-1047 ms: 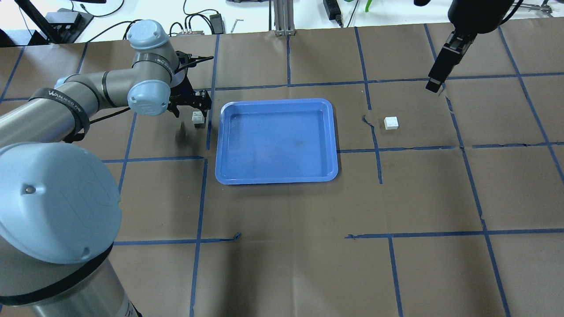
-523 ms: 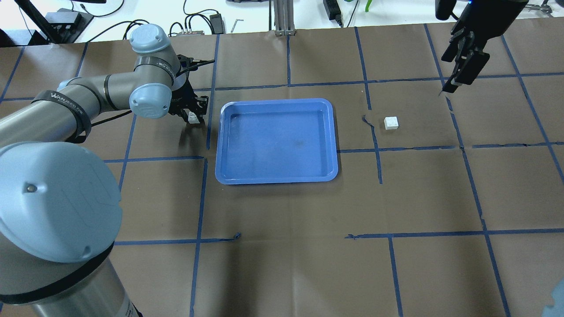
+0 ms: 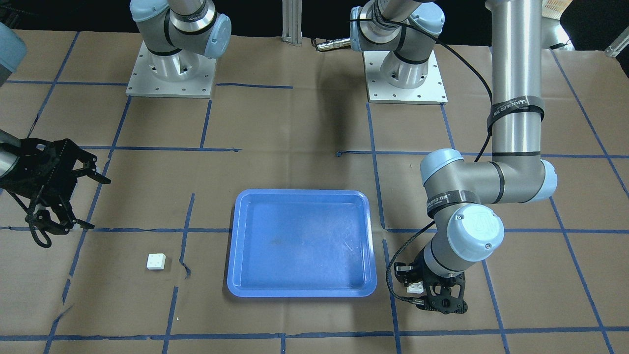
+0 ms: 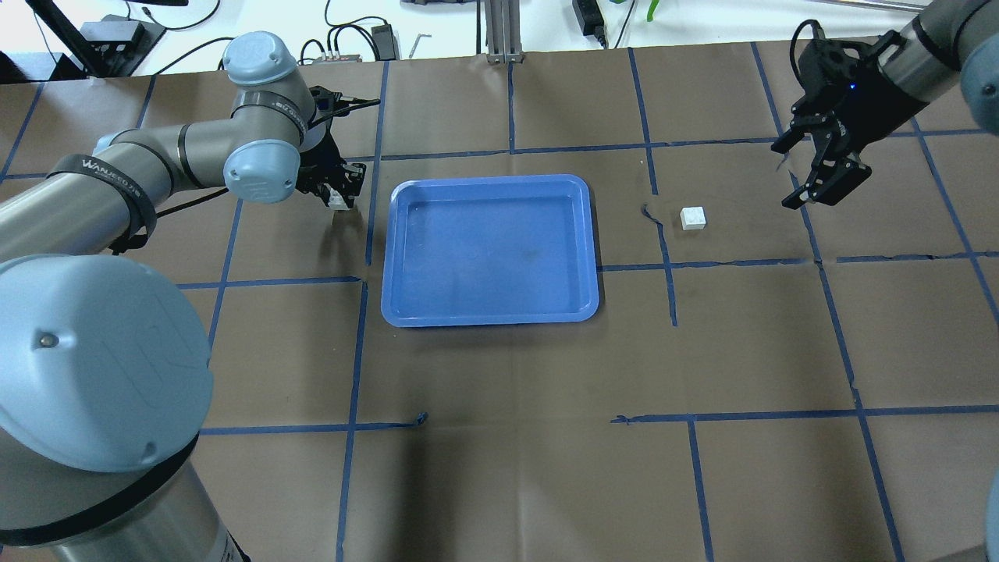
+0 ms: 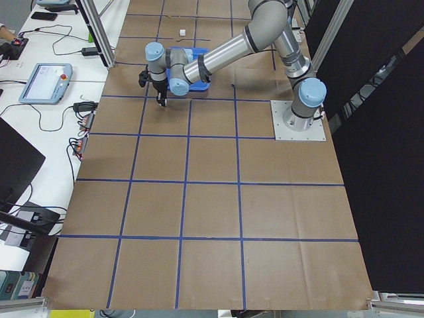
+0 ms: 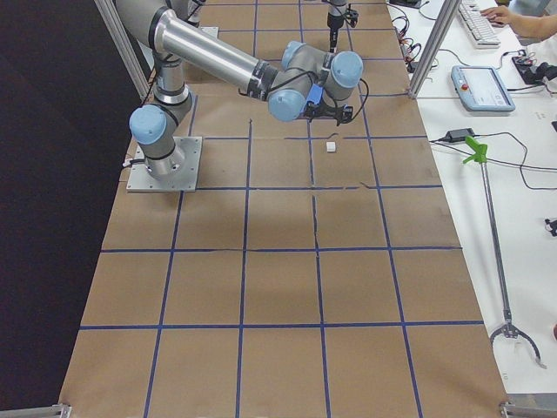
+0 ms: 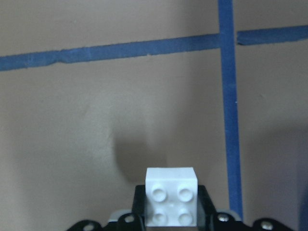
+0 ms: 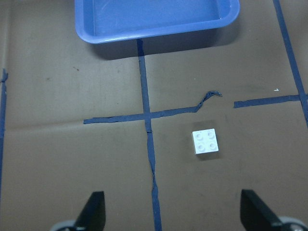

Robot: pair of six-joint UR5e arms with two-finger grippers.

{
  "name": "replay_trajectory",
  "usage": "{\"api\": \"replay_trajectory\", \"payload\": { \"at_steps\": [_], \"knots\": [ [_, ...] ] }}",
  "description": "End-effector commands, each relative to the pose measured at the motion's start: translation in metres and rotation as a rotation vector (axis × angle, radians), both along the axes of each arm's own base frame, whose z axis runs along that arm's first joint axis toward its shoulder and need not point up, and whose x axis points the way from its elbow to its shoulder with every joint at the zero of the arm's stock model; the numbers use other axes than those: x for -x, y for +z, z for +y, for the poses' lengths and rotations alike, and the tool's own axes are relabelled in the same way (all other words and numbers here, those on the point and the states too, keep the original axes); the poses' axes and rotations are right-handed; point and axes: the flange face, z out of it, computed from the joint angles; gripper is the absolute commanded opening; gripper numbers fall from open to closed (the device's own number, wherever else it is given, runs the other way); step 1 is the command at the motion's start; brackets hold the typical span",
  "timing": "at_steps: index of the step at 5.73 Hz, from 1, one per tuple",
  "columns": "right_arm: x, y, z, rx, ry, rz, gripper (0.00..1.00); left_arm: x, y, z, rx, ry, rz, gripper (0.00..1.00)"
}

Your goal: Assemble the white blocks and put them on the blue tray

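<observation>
The blue tray (image 4: 488, 250) lies mid-table, empty; it also shows in the front view (image 3: 300, 241). My left gripper (image 4: 341, 192) is shut on one white block (image 4: 338, 198) just left of the tray. The left wrist view shows this block (image 7: 172, 203), studs up, between the fingers. The other white block (image 4: 692, 218) lies on the table right of the tray, also in the right wrist view (image 8: 205, 142). My right gripper (image 4: 780, 176) is open and empty, above and to the right of that block.
Brown paper with a grid of blue tape lines (image 4: 663, 257) covers the table. Cables and power supplies (image 4: 351, 39) lie beyond the far edge. The two arm bases (image 3: 405, 73) stand at the robot's side of the table.
My left gripper has closed on the white block by the tray. My right arm has swung down and inward toward the other block, gripper now open.
</observation>
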Motion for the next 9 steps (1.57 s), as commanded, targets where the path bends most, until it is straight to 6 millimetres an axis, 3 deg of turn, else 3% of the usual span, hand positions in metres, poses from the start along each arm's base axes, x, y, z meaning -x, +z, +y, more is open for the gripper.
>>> {"api": "replay_trajectory", "payload": {
  "at_steps": [1,2,3,4,5,6,8,9],
  "knots": [
    [0.007,-0.085,-0.002,0.134,0.045,-0.200,1.00,0.059,0.033,0.024,0.027,-0.363,-0.014,0.00],
    [0.008,-0.112,-0.011,0.144,0.036,-0.242,1.00,0.108,0.048,0.041,0.041,-0.536,-0.020,0.00],
    [0.012,-0.148,-0.020,0.127,0.037,-0.263,1.00,0.161,0.043,0.059,0.032,-0.723,-0.030,0.00],
    [0.016,-0.173,-0.030,0.137,0.038,-0.258,1.00,0.185,0.029,0.072,0.008,-0.937,-0.030,0.00],
    [0.019,-0.165,-0.041,0.158,0.046,-0.249,1.00,0.209,0.008,0.097,-0.025,-1.124,-0.024,0.00],
    [0.015,-0.163,-0.049,0.160,0.058,-0.248,1.00,0.222,0.006,0.106,-0.029,-1.229,-0.025,0.00],
    [-0.009,-0.172,-0.049,0.137,0.093,-0.258,0.99,0.223,0.002,0.107,-0.028,-1.296,-0.026,0.00],
    [-0.010,-0.175,-0.049,0.131,0.093,-0.258,0.97,0.222,-0.009,0.110,-0.033,-1.294,-0.026,0.04]
  ]
}}
